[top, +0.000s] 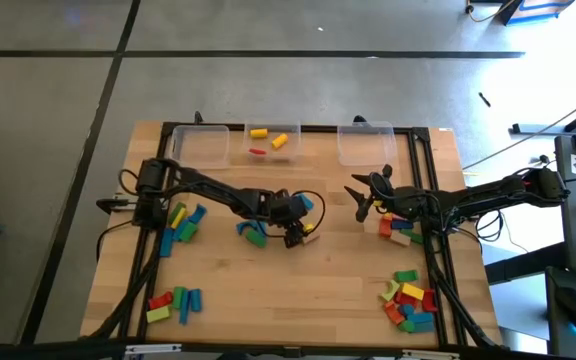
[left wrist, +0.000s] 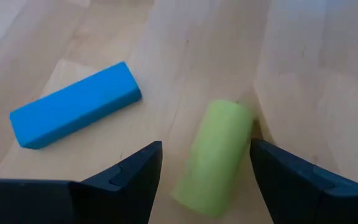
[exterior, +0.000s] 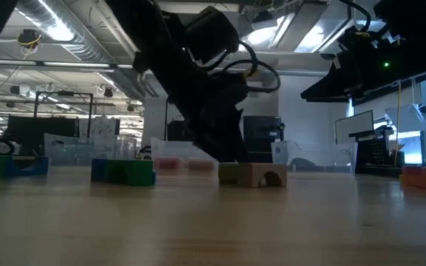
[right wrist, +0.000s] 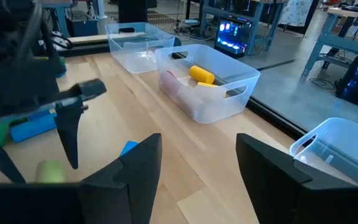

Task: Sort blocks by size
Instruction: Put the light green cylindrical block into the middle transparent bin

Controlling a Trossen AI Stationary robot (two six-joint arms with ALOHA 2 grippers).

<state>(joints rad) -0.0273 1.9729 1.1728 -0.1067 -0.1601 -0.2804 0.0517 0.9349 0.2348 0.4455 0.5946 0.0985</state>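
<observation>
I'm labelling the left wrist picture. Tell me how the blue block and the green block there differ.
Colour: the blue block is blue, the green block yellow-green.
Shape: the blue block is a flat-sided bar with square ends, the green block a round cylinder.
Place: the green block lies between the open fingers of the left gripper; the blue block lies outside them, off to one side.
Both lie flat on the wooden table.

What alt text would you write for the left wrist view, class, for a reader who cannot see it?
The left gripper is open, its two dark fingers either side of a yellow-green cylinder block lying on the pale wooden table. A blue rectangular bar block lies flat beside it, apart.
</observation>
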